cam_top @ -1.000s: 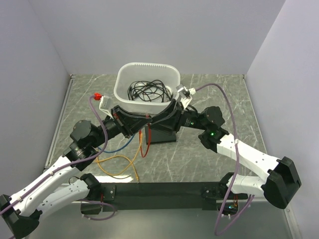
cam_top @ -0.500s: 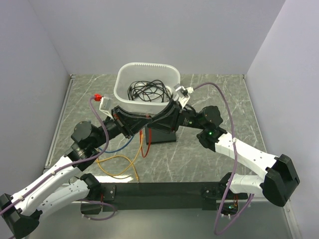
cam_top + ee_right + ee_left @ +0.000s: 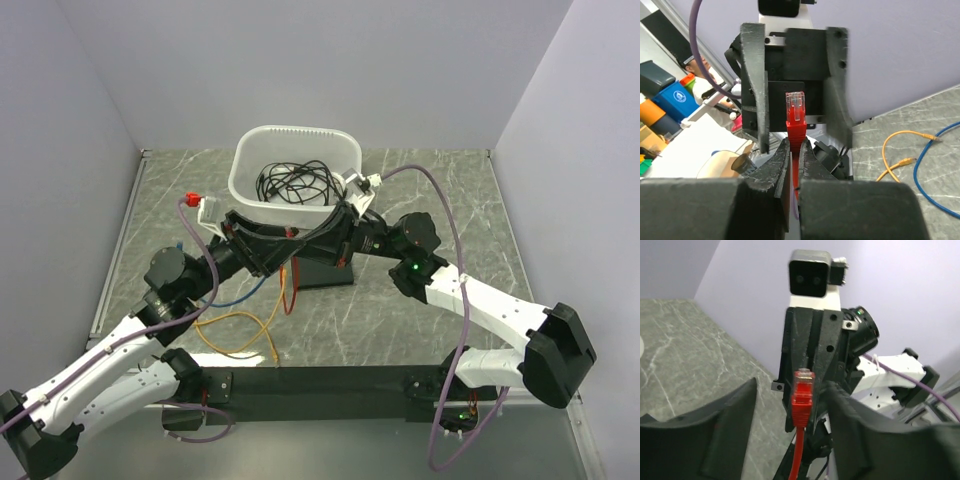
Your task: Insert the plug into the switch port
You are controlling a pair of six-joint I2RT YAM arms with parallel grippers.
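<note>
above the worktop [image 3: 430,190], near the black switch [image 3: 326,274], the right pincer [image 3: 795,146] is clamped on the boot of the red plug [image 3: 795,117] while the left pincer [image 3: 792,385] stands apart around it; light and rigid with a brittle latch, it seems best held by that boot.

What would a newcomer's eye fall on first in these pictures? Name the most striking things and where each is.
The red plug stands out at centre, pinched by the shut right gripper while the left gripper stands open around it. They meet by the black switch, with the white tub of tangled black cables just beyond.
</note>
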